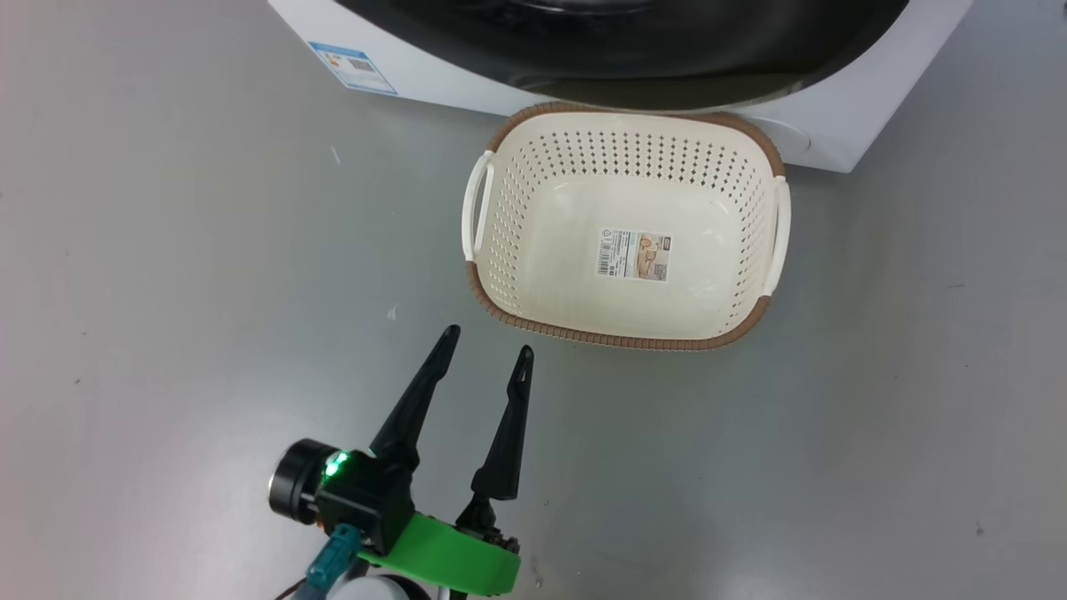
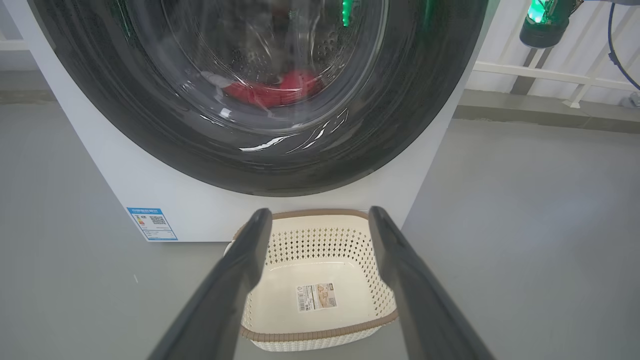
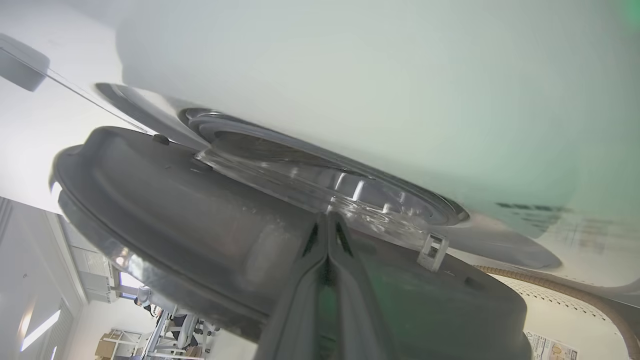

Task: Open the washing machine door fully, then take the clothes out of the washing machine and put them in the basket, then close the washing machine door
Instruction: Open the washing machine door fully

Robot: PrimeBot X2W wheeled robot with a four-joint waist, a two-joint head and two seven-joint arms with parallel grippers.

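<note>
The washing machine [image 1: 417, 62] stands at the top of the head view, white, with the glossy black rim of the washing machine door [image 1: 625, 50] above the basket [image 1: 617, 337]. The cream basket sits empty on the floor against the machine's front, a sticker on its bottom. My left gripper [image 1: 488, 342] hangs open just short of the basket's near rim. Behind the door [image 2: 150, 115] glass lie the red clothes [image 2: 270, 92] in the drum. My right gripper [image 3: 327, 216] is shut, its tips against the grey inner side of the door [image 3: 175, 210], which stands slightly off the machine front [image 3: 350, 75].
Grey floor spreads to the left, right and near side of the basket [image 2: 320, 330]. A blue label [image 1: 354, 67] marks the machine's lower front corner. A white railing [image 2: 550, 75] runs behind the machine on the right. A green-lit part of my right arm [image 2: 542, 25] hangs above.
</note>
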